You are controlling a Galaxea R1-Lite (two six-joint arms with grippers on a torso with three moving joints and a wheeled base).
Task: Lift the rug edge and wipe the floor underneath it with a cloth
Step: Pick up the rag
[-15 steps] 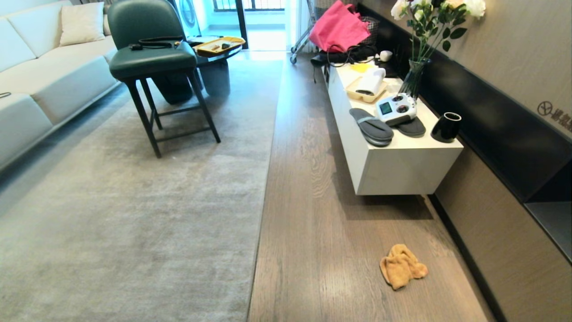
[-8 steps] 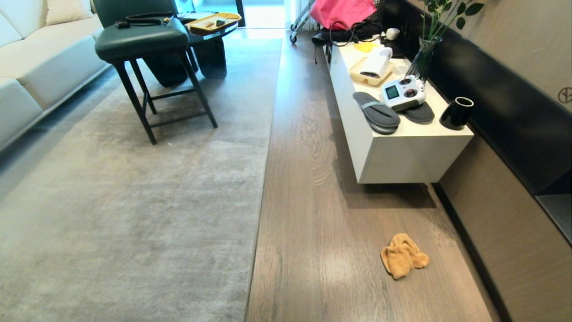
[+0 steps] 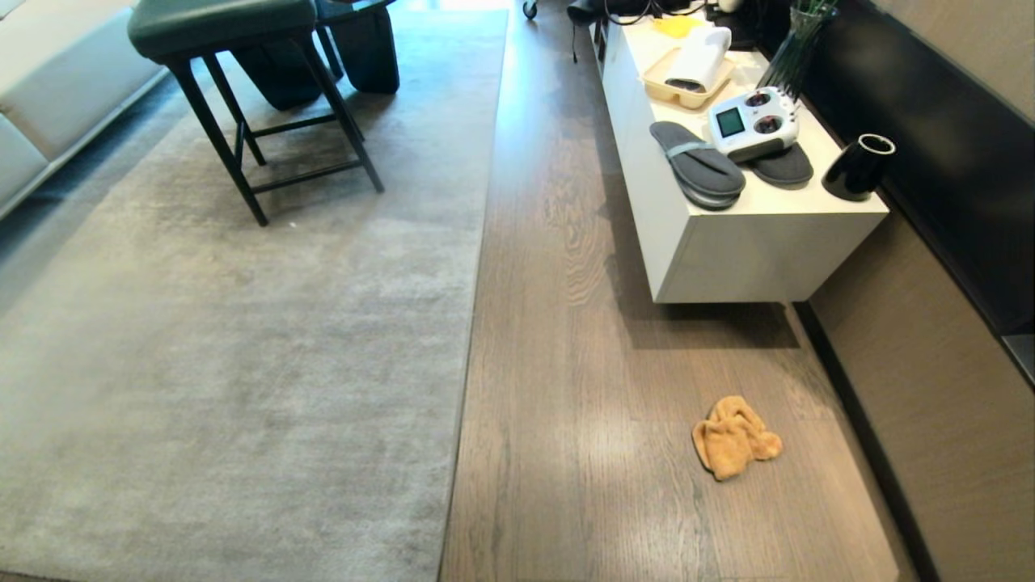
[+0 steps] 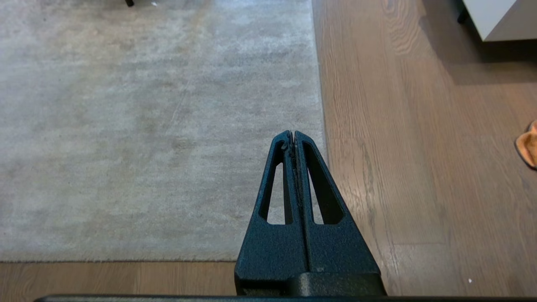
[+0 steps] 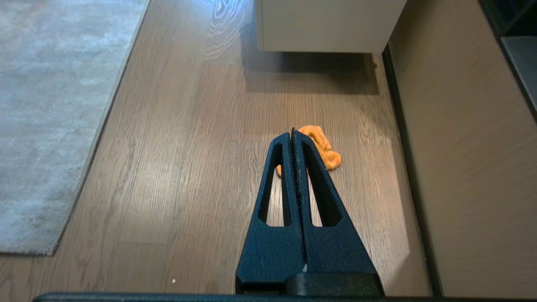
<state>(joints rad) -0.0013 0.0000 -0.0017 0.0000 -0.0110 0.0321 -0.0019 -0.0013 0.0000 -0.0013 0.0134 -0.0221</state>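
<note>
With nothing begun, both the left gripper (image 4: 291, 135) and right gripper (image 5: 292, 134) hang closed and empty, the crumpled orange-yellow fuzzy cloth (image 5: 323, 147) lying on the brown wood-plank floor (image 5: 188, 167) just beyond the right gripper's tips, so the next move calls for spreading them and descending.

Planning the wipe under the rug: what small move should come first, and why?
Probably lower the right claw toward the cloth and open it. Both claws are shut and empty, the cloth lies loose on the floor, and the rug edge is still flat.

White cabinet (image 3: 744, 250) (slippers (image 3: 697, 166) on top), stool (image 3: 234, 24)
</note>
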